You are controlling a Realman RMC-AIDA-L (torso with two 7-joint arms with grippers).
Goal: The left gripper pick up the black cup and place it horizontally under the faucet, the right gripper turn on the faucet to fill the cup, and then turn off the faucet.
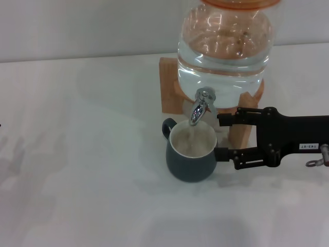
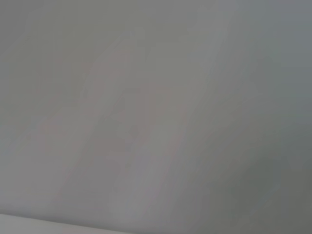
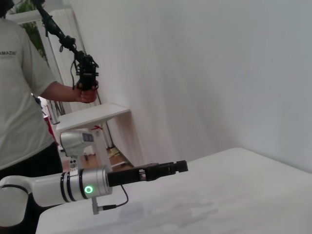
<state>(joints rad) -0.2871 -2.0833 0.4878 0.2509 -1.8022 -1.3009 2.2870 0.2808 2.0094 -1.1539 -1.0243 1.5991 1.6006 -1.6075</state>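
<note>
Table point(image 1: 77, 154): white, broad; carried every item listed.

Water jar point(image 1: 223, 46): clear, about half full, seated in a wooden stand point(image 1: 169, 85) toward the far edge of the table, right of centre.

Right gripper point(image 1: 222, 136): all-black flat arm with a white label, reaching in from the right edge. Jaws stood apart, one finger up beside the faucet, the other low against the cup's right side; they gripped nothing that could be seen.

Left gripper point(image 3: 180, 166): on a white-grey arm with a green light, seen only in the right wrist view, held above the table well away from the jar. Whether its jaws were apart or together, I cannot tell. Judged parked.

Black cup point(image 1: 191, 152): dark mug, cream inside, upright on the table just in front of the stand, mouth directly under the spout, handle to the left.

Faucet point(image 1: 200, 105): chrome spigot at the jar's base, spout down. A thin stream appeared to fall into the cup.

Progress, as judged: cup placed, tap opened, filling under way. Remaining: shut the faucet once the cup was full.
</note>
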